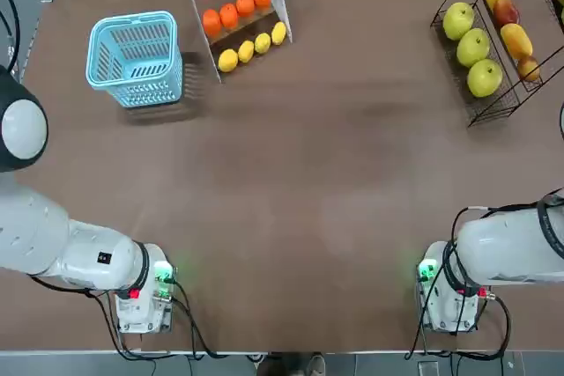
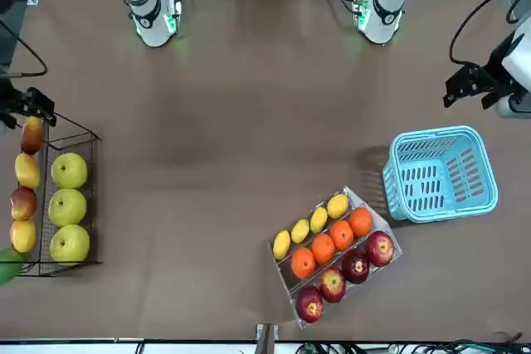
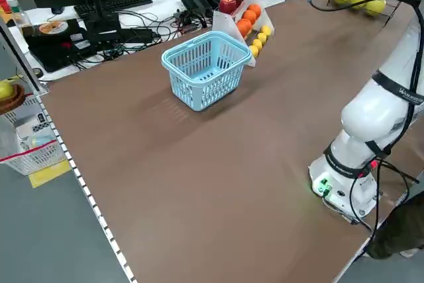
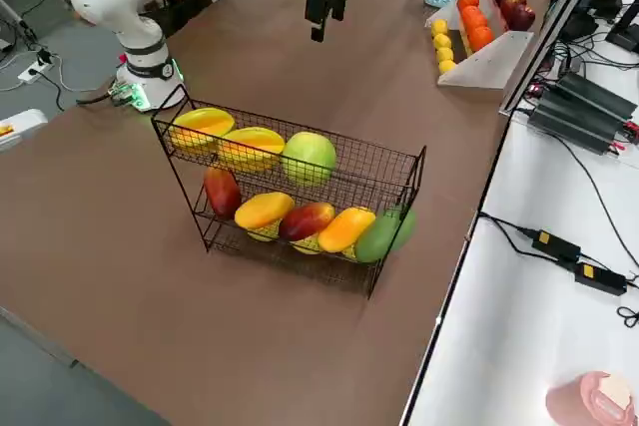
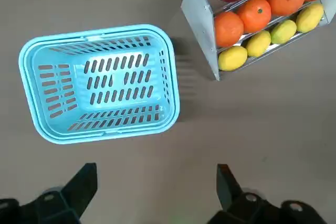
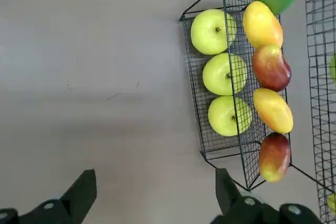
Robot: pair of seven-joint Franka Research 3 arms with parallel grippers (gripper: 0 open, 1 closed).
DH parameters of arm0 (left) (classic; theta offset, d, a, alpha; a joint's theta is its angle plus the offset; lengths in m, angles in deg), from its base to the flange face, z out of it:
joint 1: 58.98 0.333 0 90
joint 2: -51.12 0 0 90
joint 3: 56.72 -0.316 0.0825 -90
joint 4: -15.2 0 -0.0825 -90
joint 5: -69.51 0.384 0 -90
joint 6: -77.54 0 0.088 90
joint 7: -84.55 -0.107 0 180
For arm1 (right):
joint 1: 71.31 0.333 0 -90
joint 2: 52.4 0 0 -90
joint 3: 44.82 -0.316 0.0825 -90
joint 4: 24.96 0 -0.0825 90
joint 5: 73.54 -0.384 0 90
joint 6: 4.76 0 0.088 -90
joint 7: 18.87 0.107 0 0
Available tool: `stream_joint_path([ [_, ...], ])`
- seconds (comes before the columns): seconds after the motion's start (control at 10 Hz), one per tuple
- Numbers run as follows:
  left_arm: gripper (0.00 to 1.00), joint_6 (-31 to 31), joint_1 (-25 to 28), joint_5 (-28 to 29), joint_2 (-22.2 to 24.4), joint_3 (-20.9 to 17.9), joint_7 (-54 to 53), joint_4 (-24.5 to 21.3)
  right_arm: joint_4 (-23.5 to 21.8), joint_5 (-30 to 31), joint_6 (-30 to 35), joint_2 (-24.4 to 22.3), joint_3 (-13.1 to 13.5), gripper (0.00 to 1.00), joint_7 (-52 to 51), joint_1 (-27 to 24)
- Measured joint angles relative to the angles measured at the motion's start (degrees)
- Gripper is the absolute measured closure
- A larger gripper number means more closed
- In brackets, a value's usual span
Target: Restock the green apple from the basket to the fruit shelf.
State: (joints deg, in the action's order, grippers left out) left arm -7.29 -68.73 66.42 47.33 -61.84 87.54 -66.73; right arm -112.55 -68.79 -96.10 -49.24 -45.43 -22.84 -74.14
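No readable text, label, brand, number or sign shows in any of the views, from the upper left of each frame to the lower right, on the bench (image 1: 291, 173) or around it

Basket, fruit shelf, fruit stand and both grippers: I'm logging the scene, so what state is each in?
Basket: upright, empty.
Fruit shelf: standing, stocked; three green apples in its lowest row.
Fruit stand: standing, stocked with fruit.
Left gripper: over the table's left side, jaws open, holding nothing.
Right gripper: near the shelf, jaws open, holding nothing.
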Motion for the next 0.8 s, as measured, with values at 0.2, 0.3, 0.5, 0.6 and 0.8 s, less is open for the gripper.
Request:
stream_joint_path([
  [0.2,0.0,0.0,0.05,0.0,-0.03,-0.07,-0.7,0.0,0.0,0.15,0.57,-0.02,-0.09,0.0,1.28,0.36],
  [0.3,0.0,0.0,0.07,0.0,-0.04,-0.1,-0.74,-0.01,0.01,0.18,1.03,-0.04,-0.06,0.0,1.28,0.36],
  [0.5,0.0,0.0,0.09,0.0,-0.06,-0.12,-0.74,-0.01,0.01,0.19,1.52,-0.06,-0.03,0.0,1.36,0.36],
  [0.6,0.0,0.0,0.08,0.0,-0.09,-0.12,-0.74,-0.02,0.01,0.19,1.52,-0.06,-0.02,0.0,1.41,0.36],
  [0.8,0.0,0.0,0.05,0.0,-0.14,-0.08,-0.74,-0.02,0.01,0.18,1.52,-0.06,-0.02,0.0,1.43,0.36],
])
